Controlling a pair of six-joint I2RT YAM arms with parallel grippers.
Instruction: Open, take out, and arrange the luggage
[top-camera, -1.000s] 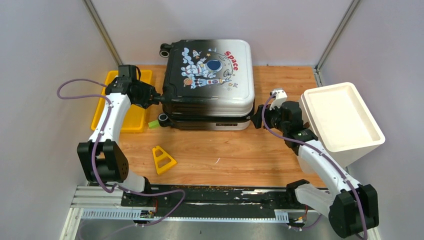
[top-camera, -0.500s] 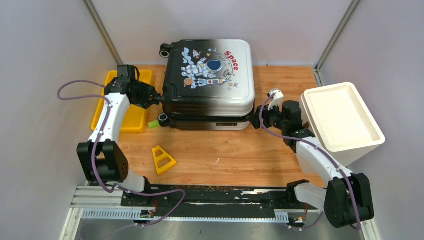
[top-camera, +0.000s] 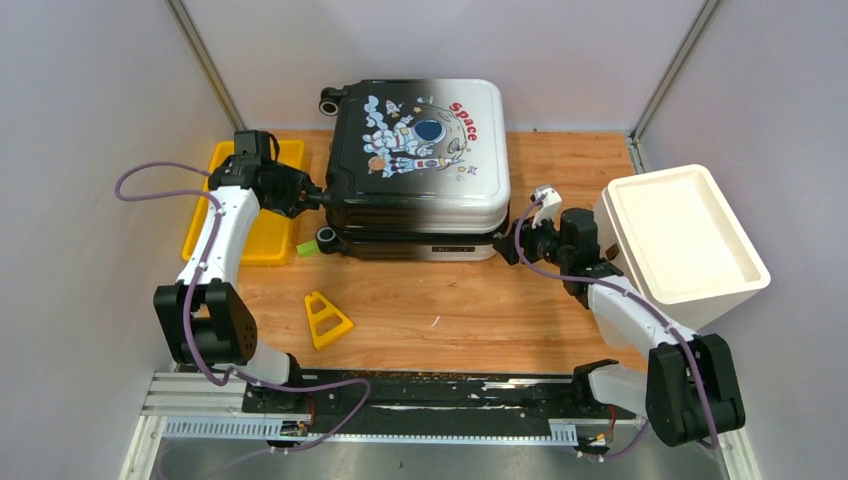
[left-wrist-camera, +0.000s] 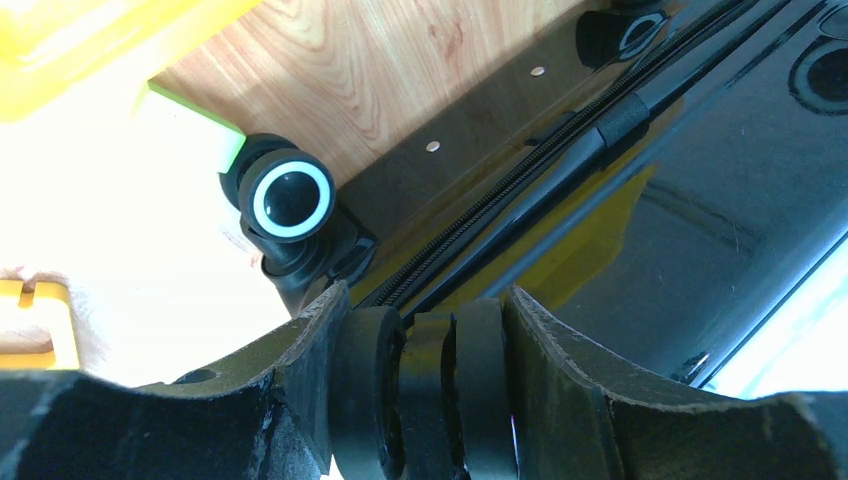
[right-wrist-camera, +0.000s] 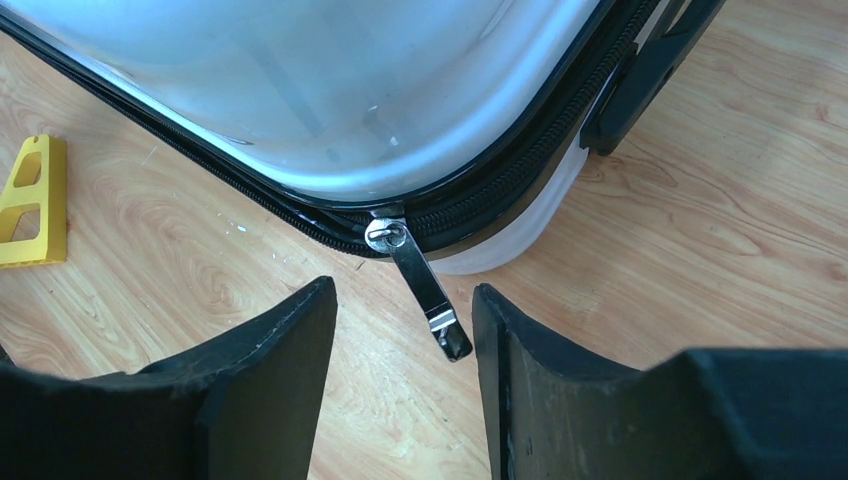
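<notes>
**Item 1:** luggage (top-camera: 420, 150), lying flat, lid down, astronaut print up. It sits between the two tools, straight ahead of each.

**Item 2:** L gripper (left-wrist-camera: 425, 315), clamped on a black wheel (left-wrist-camera: 370, 390) at the luggage corner. A 2nd wheel (left-wrist-camera: 291, 197) sits just past the fingertips.

**Item 3:** R gripper (right-wrist-camera: 403, 300), jaws apart, gripping nothing. Zip pull (right-wrist-camera: 425, 290) dangles between the fingers (appears clear of both).

**Misc:**
- yellow tray (top-camera: 270, 235), behind L gripper
- white bin (top-camera: 685, 240), behind R gripper
- yellow triangle pc (top-camera: 327, 320), on the table (top-camera: 450, 310), nearer the arm bases than either gripper
</notes>
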